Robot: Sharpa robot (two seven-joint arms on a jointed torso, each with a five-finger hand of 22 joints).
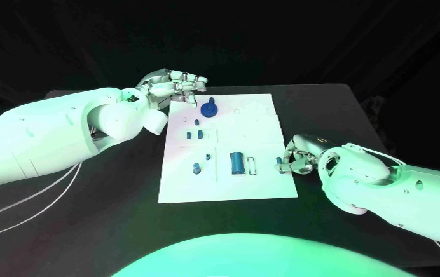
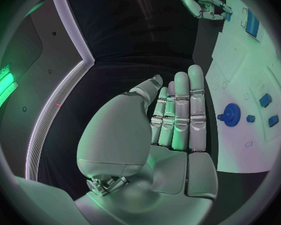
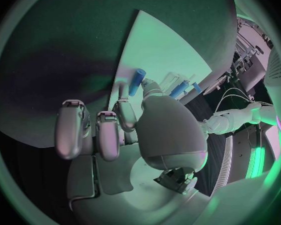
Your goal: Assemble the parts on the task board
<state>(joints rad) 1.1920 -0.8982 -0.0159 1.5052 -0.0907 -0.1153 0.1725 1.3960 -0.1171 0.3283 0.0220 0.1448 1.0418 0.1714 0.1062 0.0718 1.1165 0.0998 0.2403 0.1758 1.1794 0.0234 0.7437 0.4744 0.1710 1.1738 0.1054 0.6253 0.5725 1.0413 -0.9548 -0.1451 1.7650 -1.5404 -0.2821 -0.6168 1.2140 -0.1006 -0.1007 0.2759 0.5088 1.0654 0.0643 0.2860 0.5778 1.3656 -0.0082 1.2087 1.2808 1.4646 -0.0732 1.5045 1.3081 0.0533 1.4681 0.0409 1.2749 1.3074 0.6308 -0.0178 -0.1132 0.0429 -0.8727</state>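
The white task board (image 1: 247,185) lies in the middle of the black table. A blue gear (image 1: 209,108) stands near its far left corner, and a larger blue cylinder (image 1: 238,162) lies near its middle. Several small blue parts (image 1: 197,167) sit along its left half. My left hand (image 1: 174,86) hovers beside the far left corner, fingers straight and holding nothing; the gear (image 2: 231,115) lies just past its fingers (image 2: 181,110). My right hand (image 1: 298,154) is at the board's right edge and reaches around a small blue peg (image 3: 137,82) with thumb and finger, low over the board (image 3: 159,45).
Black table surrounds the board, with open room in front of it (image 1: 229,220) and to its far right (image 1: 321,112). A dark curtain closes off the back. In the left wrist view, my right hand (image 2: 200,2) shows beyond the cylinder (image 2: 252,24).
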